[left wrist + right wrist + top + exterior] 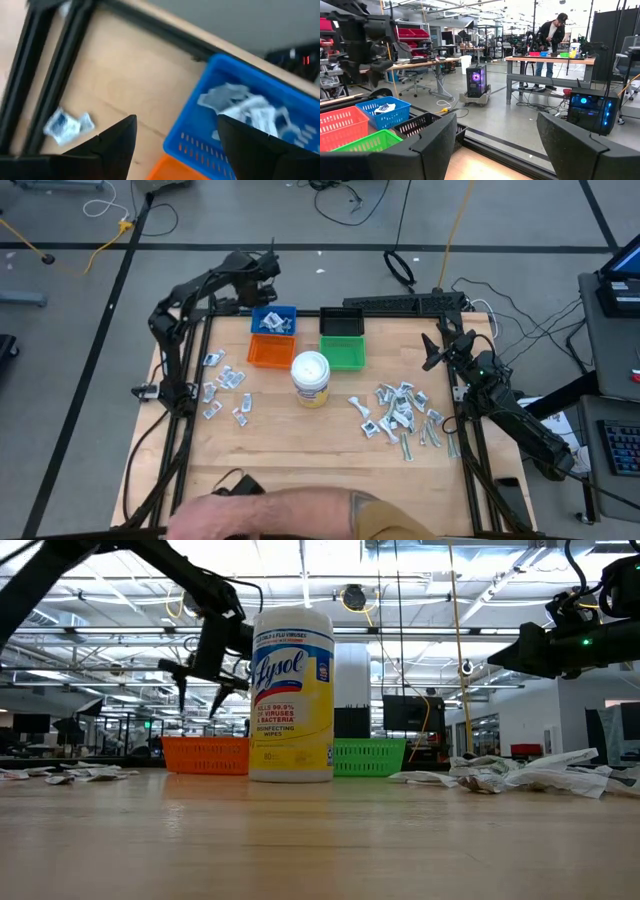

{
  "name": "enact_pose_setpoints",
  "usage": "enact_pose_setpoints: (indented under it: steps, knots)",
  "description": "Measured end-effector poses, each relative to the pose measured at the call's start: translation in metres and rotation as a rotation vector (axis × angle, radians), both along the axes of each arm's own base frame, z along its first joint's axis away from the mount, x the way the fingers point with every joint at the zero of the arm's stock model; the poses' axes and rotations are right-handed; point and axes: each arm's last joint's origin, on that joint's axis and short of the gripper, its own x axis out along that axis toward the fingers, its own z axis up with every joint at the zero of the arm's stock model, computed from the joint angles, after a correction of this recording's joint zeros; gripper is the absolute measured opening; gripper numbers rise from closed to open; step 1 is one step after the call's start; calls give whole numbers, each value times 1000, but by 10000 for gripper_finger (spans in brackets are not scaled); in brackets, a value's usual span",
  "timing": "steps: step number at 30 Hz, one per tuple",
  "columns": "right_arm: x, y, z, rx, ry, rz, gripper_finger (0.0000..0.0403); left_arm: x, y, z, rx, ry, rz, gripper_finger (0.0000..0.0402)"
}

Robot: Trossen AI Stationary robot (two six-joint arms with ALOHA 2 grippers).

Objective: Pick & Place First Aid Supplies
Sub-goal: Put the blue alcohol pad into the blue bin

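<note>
Now our left gripper hangs spread and empty above the blue bin, which already holds packets; the loose packets lie nearer us on its side, while our right gripper, also spread, waits beside the larger heap.

Lysol jar, blue bin — orange, green, black
</note>
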Motion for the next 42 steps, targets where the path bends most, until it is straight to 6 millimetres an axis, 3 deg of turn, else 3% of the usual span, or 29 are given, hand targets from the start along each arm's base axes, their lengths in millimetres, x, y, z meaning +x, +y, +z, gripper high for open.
enact_pose_setpoints:
  steps: [11, 22, 29, 42]
  knots:
    - [0, 0, 0, 0, 0, 0, 273, -44, -49, -13, 186, -21, 454, 264]
    - [0, 0, 0, 1, 0, 0, 273, -76, -90, -45, 164, 44, 730, 237]
    - [0, 0, 0, 0, 0, 0, 271, -89, -107, -64, 136, 96, 839, 232]
    - [0, 0, 0, 0, 0, 0, 274, -100, -120, -94, 139, 143, 858, 218]
